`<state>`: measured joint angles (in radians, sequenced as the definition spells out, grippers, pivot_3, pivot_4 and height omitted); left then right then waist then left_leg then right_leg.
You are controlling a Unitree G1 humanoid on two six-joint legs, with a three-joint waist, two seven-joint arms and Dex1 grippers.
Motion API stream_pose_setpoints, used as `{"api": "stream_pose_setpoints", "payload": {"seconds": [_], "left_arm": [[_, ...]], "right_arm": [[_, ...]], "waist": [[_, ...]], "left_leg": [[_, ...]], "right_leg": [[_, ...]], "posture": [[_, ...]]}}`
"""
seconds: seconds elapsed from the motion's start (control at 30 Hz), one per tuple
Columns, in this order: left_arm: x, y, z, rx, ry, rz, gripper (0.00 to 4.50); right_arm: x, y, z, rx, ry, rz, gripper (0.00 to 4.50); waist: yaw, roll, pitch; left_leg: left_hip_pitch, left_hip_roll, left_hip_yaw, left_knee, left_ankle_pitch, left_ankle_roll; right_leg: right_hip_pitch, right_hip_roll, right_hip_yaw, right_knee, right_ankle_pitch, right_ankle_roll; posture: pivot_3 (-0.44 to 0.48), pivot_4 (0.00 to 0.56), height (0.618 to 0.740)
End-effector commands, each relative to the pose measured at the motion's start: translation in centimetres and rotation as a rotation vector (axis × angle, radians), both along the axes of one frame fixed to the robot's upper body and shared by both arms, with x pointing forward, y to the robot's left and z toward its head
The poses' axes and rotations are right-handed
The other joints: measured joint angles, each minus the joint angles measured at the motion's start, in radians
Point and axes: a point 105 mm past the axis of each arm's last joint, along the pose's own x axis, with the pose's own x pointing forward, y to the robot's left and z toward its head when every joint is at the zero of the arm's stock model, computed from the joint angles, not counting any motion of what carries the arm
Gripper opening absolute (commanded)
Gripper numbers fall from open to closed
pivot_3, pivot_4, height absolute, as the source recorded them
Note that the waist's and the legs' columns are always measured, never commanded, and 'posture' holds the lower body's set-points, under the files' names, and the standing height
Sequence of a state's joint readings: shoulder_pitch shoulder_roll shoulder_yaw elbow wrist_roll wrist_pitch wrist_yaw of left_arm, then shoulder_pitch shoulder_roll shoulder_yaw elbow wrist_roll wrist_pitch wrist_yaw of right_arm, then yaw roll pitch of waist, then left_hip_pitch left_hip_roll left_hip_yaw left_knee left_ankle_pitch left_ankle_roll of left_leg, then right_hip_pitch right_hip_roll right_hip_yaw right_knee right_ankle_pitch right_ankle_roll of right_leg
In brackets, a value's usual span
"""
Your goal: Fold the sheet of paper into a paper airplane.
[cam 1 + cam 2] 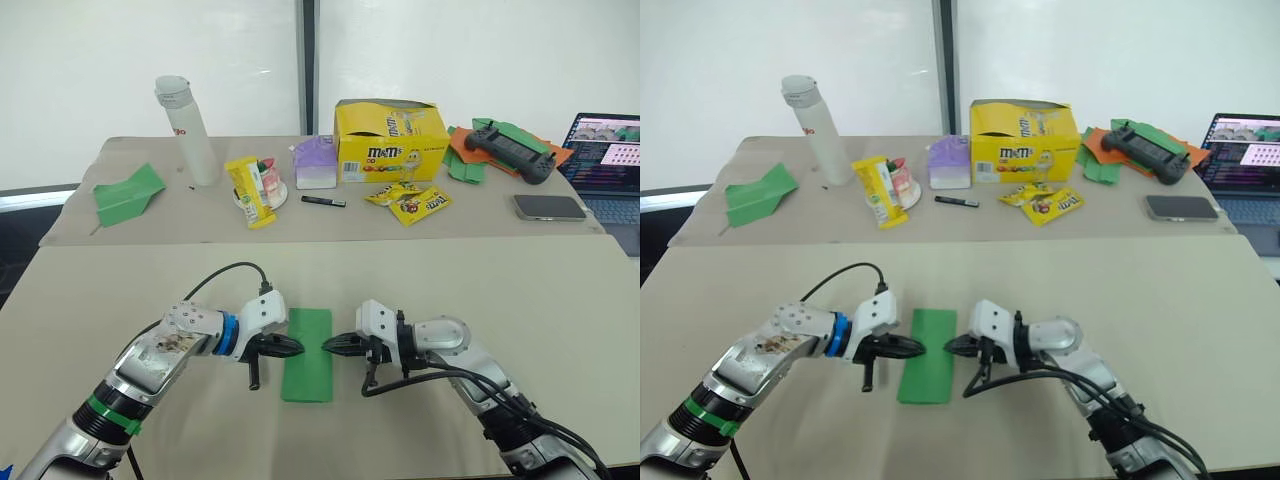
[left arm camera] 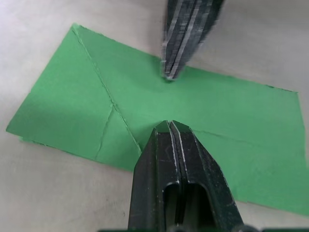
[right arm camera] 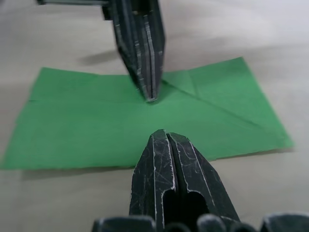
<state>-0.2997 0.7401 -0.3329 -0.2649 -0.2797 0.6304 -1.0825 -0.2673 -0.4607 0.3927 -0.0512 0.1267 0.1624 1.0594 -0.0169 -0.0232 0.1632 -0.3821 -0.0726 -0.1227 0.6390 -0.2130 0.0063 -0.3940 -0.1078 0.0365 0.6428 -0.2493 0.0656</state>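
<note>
Lying flat: 1 sheet of paper (image 1: 308, 353) btwn 2 closed grippers.

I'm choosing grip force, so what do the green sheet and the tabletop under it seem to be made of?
The green sheet looks like thin matte paper: it lies flat, with sharp creases and layered folded edges in the wrist views. The tabletop looks covered in beige matte material, possibly cloth or laminate; I can't tell which.

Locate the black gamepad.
In the head views the black gamepad sits at the far table's right end, atop crumpled green and orange papers, beside the laptop.
</note>
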Motion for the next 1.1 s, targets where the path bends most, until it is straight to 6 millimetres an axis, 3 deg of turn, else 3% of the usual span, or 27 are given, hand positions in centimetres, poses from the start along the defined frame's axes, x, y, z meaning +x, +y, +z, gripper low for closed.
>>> {"api": "stream_pose_setpoints", "payload": {"seconds": [0.03, 0.23, 0.67, 0.87, 0.93, 1.1], "left_arm": [[-0.1, 0.5, -0.4, 0.022, 0.035, 0.012, 0.0], [-0.3, 0.5, -0.2, 0.018, 0.058, -0.007, 0.0], [-0.3, 0.4, -0.2, 0.022, 0.074, -0.028, 0.0], [0.2, 0.4, -0.1, 0.003, 0.07, -0.016, 0.0], [0.3, 0.8, 0.8, -0.028, 0.079, 0.008, 0.0], [0.4, 2.3, 3.4, -0.127, 0.066, 0.053, 0.0]], "right_arm": [[-1.8, -0.3, -2.2, -0.076, 0.088, 0.043, 0.01], [-4.5, -0.4, -3.6, -0.154, 0.133, 0.129, 0.01], [-8.8, -0.5, -4.3, -0.178, 0.236, 0.197, 0.01], [-8.2, -1.2, -0.8, -0.04, 0.272, 0.109, 0.01], [-7.5, -1.5, 1.3, 0.011, 0.267, 0.084, 0.01], [-6.0, -1.8, 4.3, 0.056, 0.25, 0.046, 0.01]], "waist": [[0.001, 0.0, 0.0], [0.001, 0.0, 0.0], [0.004, 0.0, 0.0], [0.007, 0.0, 0.0], [0.007, -0.001, 0.0], [0.001, -0.001, 0.001]], "left_leg": [[0.0, 0.0, 0.0, 0.0, 0.0, 0.0], [0.0, 0.0, 0.0, 0.0, -0.001, 0.0], [0.001, 0.001, 0.0, 0.0, -0.002, 0.001], [-0.001, 0.0, 0.0, 0.0, -0.003, 0.001], [-0.001, 0.0, 0.0, 0.0, -0.003, 0.001], [-0.007, 0.001, 0.0, 0.001, -0.003, 0.001]], "right_leg": [[0.0, 0.0, 0.0, 0.0, 0.0, 0.0], [0.001, 0.0, 0.0, -0.001, -0.001, 0.001], [0.002, 0.0, 0.0, -0.001, -0.005, 0.007], [0.002, -0.001, 0.0, -0.002, -0.006, 0.007], [0.001, -0.001, 0.0, -0.002, -0.006, 0.007], [-0.006, 0.0, 0.0, 0.0, -0.005, 0.007]], "posture": [[0.0, 0.15, 0.74], [0.0, 0.15, 0.74], [0.0, 0.15, 0.74], [0.0, 0.15, 0.74], [0.0, 0.15, 0.74], [0.0, 0.15, 0.74]]}}
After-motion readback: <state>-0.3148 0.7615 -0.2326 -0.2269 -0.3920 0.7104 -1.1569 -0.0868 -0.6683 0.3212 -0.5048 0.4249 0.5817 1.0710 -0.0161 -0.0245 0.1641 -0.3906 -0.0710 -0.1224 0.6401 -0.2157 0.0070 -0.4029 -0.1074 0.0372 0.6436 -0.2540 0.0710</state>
